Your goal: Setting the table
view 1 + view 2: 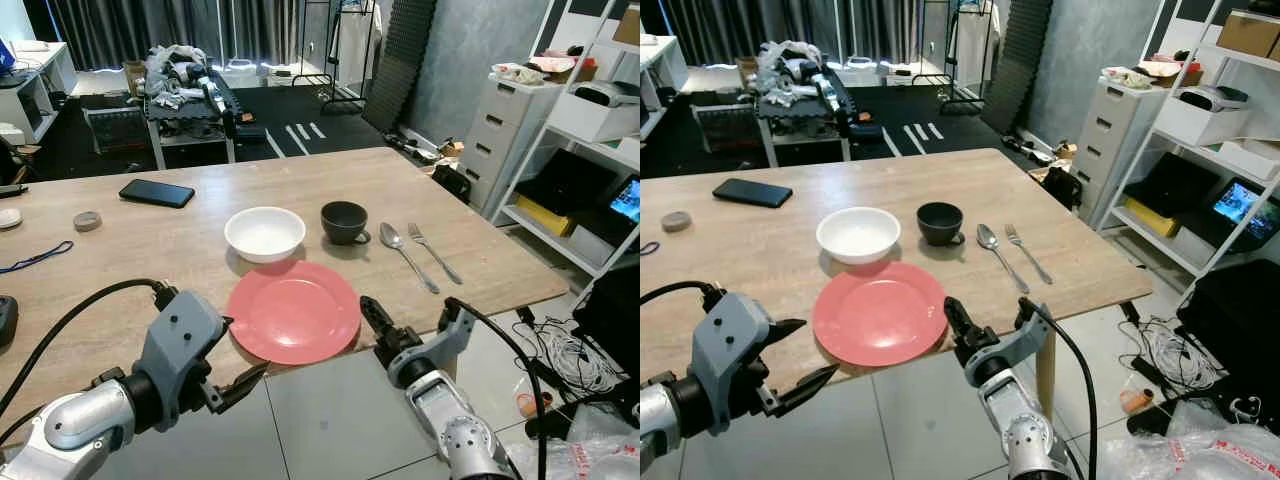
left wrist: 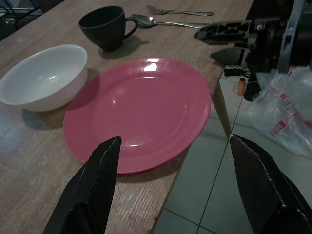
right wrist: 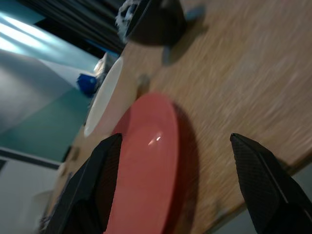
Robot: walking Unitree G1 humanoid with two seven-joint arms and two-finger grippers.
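A pink plate (image 1: 293,311) lay at the near edge of the wooden counter (image 1: 120,255), low in the middle of the frame, slightly overhanging. Just behind it sat a white bowl (image 1: 265,233), with a dark cup (image 1: 344,222) to its right, then a spoon (image 1: 405,254) and fork (image 1: 434,252) side by side. A phone (image 1: 156,192) lay toward the upper left. The left tool (image 1: 236,371) hovered at the lower left, fingers spread wide before the plate's rim. The right tool (image 1: 958,325) stood at the plate's right edge, also spread wide, gripping nothing.
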